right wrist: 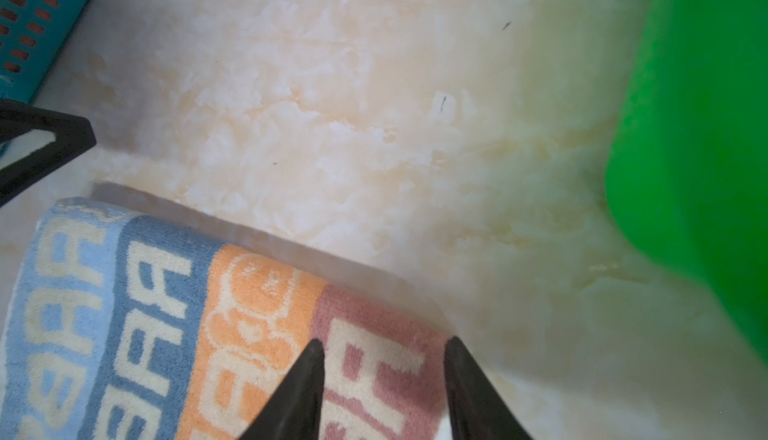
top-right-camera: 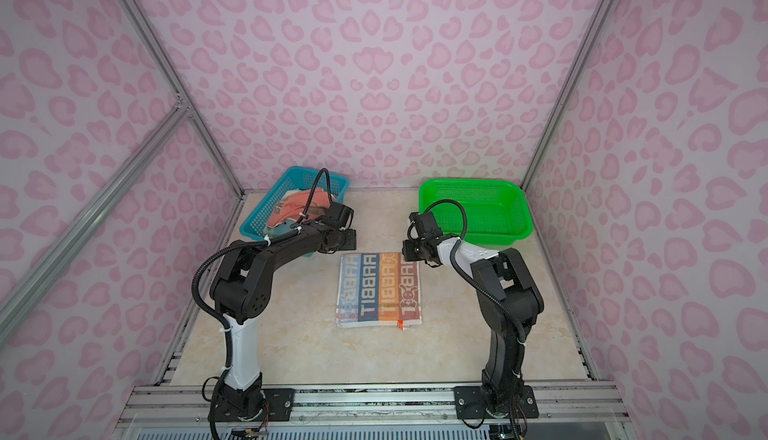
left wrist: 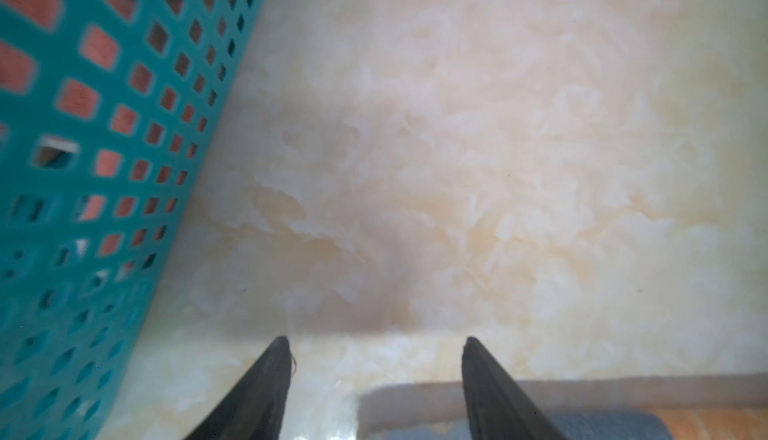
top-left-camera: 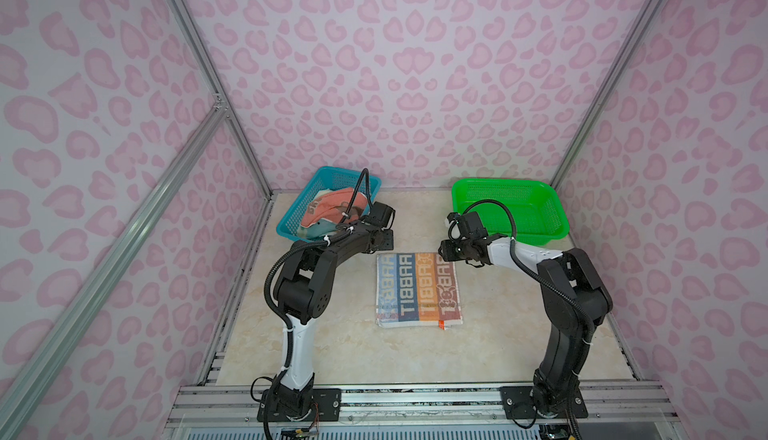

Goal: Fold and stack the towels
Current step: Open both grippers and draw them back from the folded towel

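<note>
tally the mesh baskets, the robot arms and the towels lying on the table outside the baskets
mesh baskets: 2, a blue plastic mesh basket and a green plastic mesh basket
robot arms: 2, the left black-and-white arm and the right black-and-white arm
towels outside the baskets: 1, the striped blue-and-orange terry towel
total: 5

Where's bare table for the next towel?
Widest: cream marbled tabletop between striped RABBIT towel and arm bases. Narrower: gap between blue mesh basket and green mesh basket. Crowded: towel's far corners, by left gripper and right gripper.
</note>
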`<act>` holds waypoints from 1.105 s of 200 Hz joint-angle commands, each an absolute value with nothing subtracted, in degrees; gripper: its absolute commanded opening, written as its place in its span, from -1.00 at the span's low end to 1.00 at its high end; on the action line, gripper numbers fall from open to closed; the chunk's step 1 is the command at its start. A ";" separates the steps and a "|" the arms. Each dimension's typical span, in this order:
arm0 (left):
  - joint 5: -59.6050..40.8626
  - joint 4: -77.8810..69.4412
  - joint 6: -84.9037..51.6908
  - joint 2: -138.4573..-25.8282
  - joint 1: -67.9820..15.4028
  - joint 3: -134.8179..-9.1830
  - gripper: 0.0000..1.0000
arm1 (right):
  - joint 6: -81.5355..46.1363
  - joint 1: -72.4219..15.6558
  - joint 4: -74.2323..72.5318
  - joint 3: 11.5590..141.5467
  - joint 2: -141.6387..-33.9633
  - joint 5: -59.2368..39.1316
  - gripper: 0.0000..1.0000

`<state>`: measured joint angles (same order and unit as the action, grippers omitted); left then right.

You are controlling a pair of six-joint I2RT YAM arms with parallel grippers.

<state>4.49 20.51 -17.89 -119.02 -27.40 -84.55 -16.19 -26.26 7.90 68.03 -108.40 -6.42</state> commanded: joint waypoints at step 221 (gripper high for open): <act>0.61 20.91 -21.33 -110.57 -27.97 -74.00 0.27 | -17.84 -25.57 6.05 66.04 -112.36 -2.04 -0.16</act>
<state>0.58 20.05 -19.88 -110.17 -27.99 -74.63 -17.32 -25.54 5.30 66.19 -111.35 -1.69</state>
